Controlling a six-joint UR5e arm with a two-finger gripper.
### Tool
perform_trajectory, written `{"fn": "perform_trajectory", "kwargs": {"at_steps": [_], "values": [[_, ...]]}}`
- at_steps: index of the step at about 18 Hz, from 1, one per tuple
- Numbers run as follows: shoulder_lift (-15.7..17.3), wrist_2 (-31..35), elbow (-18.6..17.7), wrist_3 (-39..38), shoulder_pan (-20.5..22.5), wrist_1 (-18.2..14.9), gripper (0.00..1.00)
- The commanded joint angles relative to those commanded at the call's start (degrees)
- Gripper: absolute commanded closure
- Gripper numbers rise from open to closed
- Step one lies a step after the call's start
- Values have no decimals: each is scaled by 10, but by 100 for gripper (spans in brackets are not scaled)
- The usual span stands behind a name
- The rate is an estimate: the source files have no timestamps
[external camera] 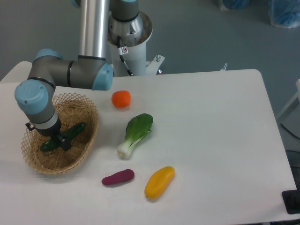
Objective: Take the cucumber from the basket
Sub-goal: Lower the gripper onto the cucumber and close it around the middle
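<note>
Nearest the camera, a yellow mango [159,182] and a purple sweet potato [118,177] lie loose on the white table [220,131]. Behind them, a bok choy [136,133]; farther back, an orange tomato [121,99]. All stand well apart from the basket [82,152] at left. The cucumber [75,131] lies slantwise on the basket floor. The gripper [61,142] reaches down into the basket over the cucumber's middle, likely to grasp it crosswise. Jaws appear to straddle it; whether they are pressed on it, cannot tell.
</note>
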Motion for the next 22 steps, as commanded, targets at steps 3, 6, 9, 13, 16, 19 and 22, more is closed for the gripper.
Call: {"fn": "perform_trajectory", "kwargs": {"at_steps": [3, 6, 9, 13, 16, 19, 22], "values": [[-5, 11, 1, 0, -3, 0, 16], [0, 12, 6, -3, -3, 0, 52], [0, 12, 10, -3, -3, 0, 59], [10, 9, 18, -1, -3, -3, 60], [18, 8, 32, -1, 3, -7, 60], [35, 5, 40, -1, 19, -10, 59], [52, -19, 50, 5, 53, -11, 59]]}}
